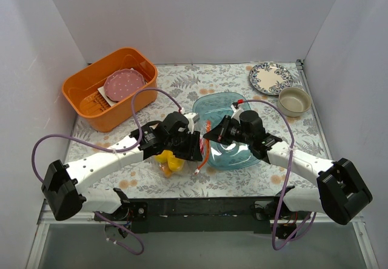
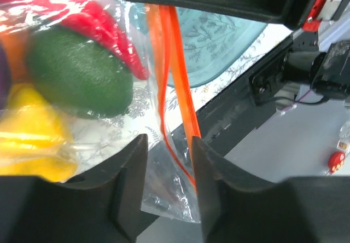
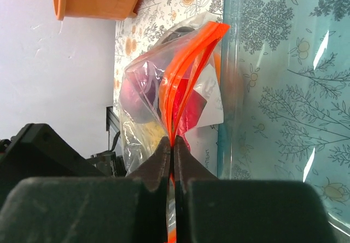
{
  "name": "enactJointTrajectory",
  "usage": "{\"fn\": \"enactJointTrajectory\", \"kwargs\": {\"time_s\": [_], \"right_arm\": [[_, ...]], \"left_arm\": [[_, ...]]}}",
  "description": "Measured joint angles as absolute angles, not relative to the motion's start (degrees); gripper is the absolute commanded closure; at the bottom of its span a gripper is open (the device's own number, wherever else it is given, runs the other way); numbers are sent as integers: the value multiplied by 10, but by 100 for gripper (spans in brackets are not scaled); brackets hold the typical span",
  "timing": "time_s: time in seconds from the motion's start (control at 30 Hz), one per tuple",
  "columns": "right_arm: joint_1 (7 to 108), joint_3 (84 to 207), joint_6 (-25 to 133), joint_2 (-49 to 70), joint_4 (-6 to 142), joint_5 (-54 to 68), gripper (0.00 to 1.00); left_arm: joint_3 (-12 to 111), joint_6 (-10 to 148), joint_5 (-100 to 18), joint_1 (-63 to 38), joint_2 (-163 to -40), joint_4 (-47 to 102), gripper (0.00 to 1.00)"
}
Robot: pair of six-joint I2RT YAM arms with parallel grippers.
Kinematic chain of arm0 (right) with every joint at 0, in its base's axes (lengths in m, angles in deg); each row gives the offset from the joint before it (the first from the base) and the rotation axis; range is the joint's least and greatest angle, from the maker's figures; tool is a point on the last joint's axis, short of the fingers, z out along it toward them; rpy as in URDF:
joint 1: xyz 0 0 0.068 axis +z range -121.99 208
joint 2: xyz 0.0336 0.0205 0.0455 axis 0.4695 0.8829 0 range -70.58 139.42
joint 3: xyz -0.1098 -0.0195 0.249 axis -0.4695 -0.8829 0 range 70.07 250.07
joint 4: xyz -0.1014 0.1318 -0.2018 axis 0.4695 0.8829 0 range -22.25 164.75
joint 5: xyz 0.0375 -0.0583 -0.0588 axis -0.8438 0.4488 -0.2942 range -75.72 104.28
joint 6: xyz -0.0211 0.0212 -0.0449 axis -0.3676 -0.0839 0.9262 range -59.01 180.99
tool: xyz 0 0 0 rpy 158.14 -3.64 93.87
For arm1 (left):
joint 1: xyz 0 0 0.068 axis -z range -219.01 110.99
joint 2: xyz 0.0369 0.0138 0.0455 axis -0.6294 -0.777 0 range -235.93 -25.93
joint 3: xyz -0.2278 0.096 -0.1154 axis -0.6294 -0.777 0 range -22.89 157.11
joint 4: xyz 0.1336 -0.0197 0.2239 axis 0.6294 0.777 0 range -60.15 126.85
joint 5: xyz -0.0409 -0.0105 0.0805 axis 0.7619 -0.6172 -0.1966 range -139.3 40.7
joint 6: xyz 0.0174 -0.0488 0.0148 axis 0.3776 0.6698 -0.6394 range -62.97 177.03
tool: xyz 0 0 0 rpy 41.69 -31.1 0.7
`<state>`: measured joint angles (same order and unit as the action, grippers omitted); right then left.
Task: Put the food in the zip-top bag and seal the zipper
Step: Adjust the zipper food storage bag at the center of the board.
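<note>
The zip-top bag point(image 1: 182, 166) lies between my two grippers on the floral mat, holding the food: a yellow piece point(image 1: 168, 160), a green round one point(image 2: 76, 70), a red chili point(image 2: 115, 32) and a purple onion point(image 3: 134, 95). The orange-red zipper point(image 1: 206, 151) runs along its mouth. My right gripper point(image 3: 173, 144) is shut on the zipper point(image 3: 186, 73), whose strips spread apart beyond the fingertips. My left gripper point(image 2: 168, 144) is open; the bag's clear corner point(image 2: 164, 188) and the zipper point(image 2: 178, 73) pass between its jaws, the strip against the right finger.
The clear blue tray point(image 1: 224, 108) sits just behind and under the right gripper. An orange basket point(image 1: 85, 90) with a pink plate point(image 1: 123, 84) stands at the back left. A patterned plate point(image 1: 270, 77) and a beige bowl point(image 1: 294, 100) are at the back right.
</note>
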<state>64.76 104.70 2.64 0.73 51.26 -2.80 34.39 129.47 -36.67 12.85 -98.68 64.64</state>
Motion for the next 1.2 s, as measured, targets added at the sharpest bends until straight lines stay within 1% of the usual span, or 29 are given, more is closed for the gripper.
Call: {"fn": "enactJointTrajectory", "kwargs": {"time_s": [0.07, 0.1, 0.2, 0.43, 0.6, 0.73, 0.97, 1.2], "right_arm": [[648, 1049, 27, 7, 515, -24, 98], [648, 1049, 27, 7, 515, -22, 98], [647, 1049, 27, 6, 519, -16, 98], [641, 1049, 29, 3, 528, -8, 98], [638, 1049, 31, 3, 532, -6, 98], [635, 1049, 39, 3, 541, -4, 98], [633, 1049, 47, 3, 549, 0, 98], [632, 1049, 50, 2, 554, 3, 98]], "left_arm": [[351, 1299, -381, 128, -982, 659, 42], [356, 1301, -392, 128, -977, 665, 39], [370, 1314, -426, 128, -948, 679, 34], [364, 1357, -478, 128, -840, 700, 34], [284, 1425, -462, 129, -779, 684, 34], [199, 1513, -438, 128, -733, 666, 34], [82, 1649, -387, 133, -679, 566, 32], [33, 1700, -372, 144, -668, 455, 32]]}}
